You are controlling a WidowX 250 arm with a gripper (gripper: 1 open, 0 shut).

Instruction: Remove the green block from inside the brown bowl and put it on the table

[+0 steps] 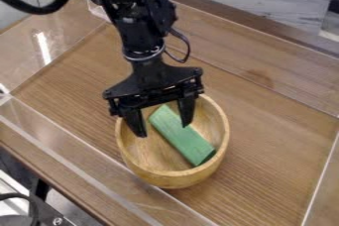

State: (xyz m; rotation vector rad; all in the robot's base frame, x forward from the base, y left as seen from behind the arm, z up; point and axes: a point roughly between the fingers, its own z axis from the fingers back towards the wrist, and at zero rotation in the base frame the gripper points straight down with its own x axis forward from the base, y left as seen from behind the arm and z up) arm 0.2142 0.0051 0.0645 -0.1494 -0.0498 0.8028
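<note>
My gripper (166, 128), jaws spread and holding nothing, hangs over the brown bowl (147, 169), where the green block (183, 138) lies right of center; likely light and stiff, it invites a mid-length hold across its narrow sides.

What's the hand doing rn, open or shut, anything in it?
Hand: open, holding nothing, fingers over the brown bowl, with the green block lying in the bowl.
</note>
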